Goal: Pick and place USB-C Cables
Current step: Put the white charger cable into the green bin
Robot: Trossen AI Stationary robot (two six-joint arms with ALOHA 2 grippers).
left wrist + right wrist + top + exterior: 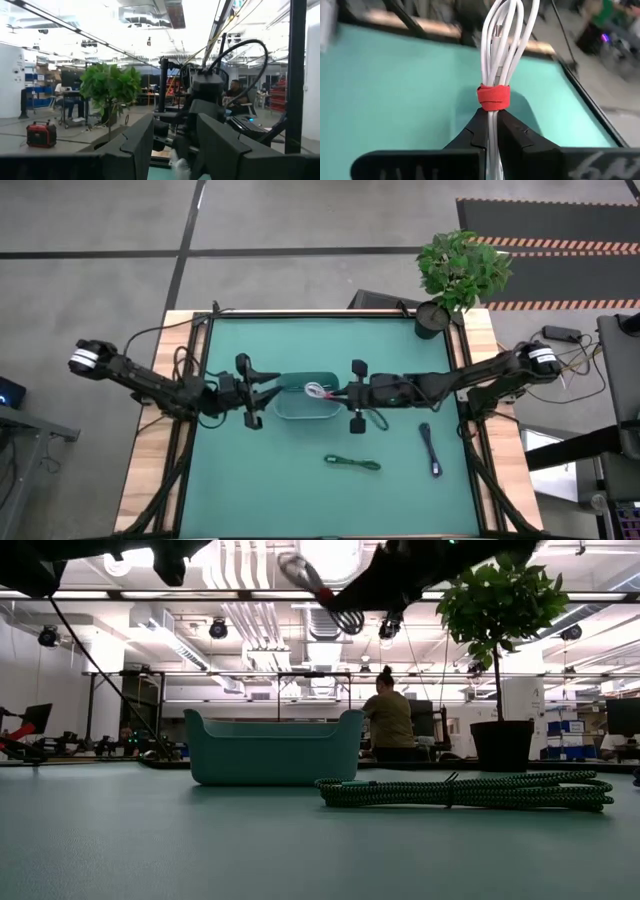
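The white USB-C cable bundle [501, 45] with a red-pink tie [493, 97] sits in my shut right gripper [328, 392], above the teal bin [300, 412]. In the low view it hangs high over the bin [272, 747]. The green cable [352, 463] lies flat on the mat nearer the front edge, and also shows in the low view [465, 790]. The dark blue cable [431, 448] lies to its right. A dark loop [374, 420] lies under my right arm. My left gripper [270, 390] is open just left of the bin, touching nothing. My right gripper pinches the white bundle between its two fingers [476, 131] at the strands just below the tie [493, 116], so the strands run along the fingers. The looped end [505, 20] sticks out past the fingertips. The bundle is lifted clear, over the bin.
A potted plant [460, 270] stands at the table's far right corner. Wooden borders [140, 470] frame the teal mat. Thin black wires trail from both arms. A person [388, 720] stands in the room beyond the table.
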